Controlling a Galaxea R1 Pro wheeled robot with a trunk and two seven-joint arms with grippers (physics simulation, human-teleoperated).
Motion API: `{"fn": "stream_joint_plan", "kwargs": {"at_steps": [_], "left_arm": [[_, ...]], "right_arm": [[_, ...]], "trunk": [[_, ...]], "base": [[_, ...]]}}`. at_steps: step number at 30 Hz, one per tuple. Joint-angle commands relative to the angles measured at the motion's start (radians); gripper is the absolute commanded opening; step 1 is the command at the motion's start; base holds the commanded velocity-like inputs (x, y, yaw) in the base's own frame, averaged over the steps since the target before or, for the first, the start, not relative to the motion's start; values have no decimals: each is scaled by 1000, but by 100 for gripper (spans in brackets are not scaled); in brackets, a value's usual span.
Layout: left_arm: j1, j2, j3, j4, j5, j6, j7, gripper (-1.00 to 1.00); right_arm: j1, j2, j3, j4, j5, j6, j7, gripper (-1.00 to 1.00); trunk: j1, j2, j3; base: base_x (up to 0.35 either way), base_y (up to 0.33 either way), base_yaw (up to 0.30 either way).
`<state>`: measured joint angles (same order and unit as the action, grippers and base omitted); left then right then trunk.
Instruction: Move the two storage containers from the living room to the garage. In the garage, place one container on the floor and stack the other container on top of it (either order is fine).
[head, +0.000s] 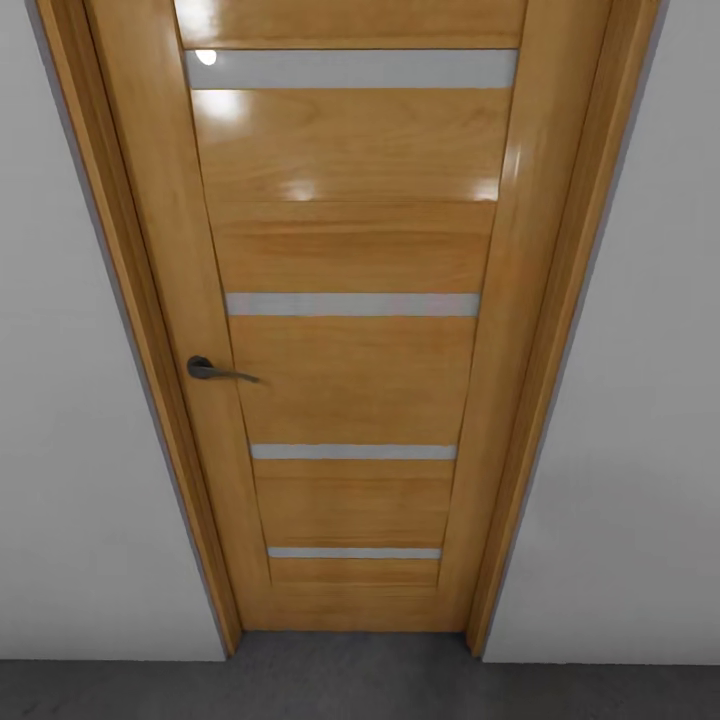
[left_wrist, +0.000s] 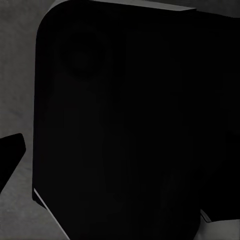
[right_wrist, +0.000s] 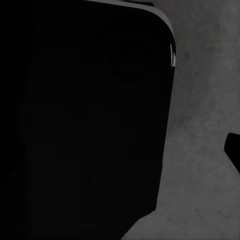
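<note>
The two storage containers are out of view, and so is the living room. I face a shut tan door (head: 350, 380) with glass slats, set in the garage's pale grey wall (head: 80, 450). The dark grey floor (head: 350, 690) runs along the foot of the door. In the left wrist view a large black rounded body (left_wrist: 125, 125) hangs over the grey floor (left_wrist: 15, 75), with a black sliver (left_wrist: 10, 155) at the frame's edge. The right wrist view has a similar black bulk (right_wrist: 85, 125), floor (right_wrist: 205, 125) and a small black tip (right_wrist: 233, 150). Neither view lets me read the jaws.
The door has a dark lever handle (head: 205, 368) on its left side and a tan frame (head: 560, 350). Plain grey wall (head: 640, 450) flanks it on the right. The door stands close in front of me.
</note>
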<state>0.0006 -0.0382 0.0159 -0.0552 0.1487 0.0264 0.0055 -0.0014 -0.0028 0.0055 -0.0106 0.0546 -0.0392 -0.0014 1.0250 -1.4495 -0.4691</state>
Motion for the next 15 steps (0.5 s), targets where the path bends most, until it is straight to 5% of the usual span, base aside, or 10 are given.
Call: {"fn": "stream_joint_plan", "kwargs": {"at_steps": [1, 15], "left_arm": [[0, 0, 1, -2, 8, 3, 1, 100], [0, 0, 1, -2, 8, 3, 1, 100]], "right_arm": [[0, 0, 0, 0, 6, -2, 0, 100], [0, 3, 1, 0, 7, -1, 1, 100]], "trunk": [[0, 0, -1], [0, 0, -1]], "base": [[0, 0, -1], [0, 0, 0]]}}
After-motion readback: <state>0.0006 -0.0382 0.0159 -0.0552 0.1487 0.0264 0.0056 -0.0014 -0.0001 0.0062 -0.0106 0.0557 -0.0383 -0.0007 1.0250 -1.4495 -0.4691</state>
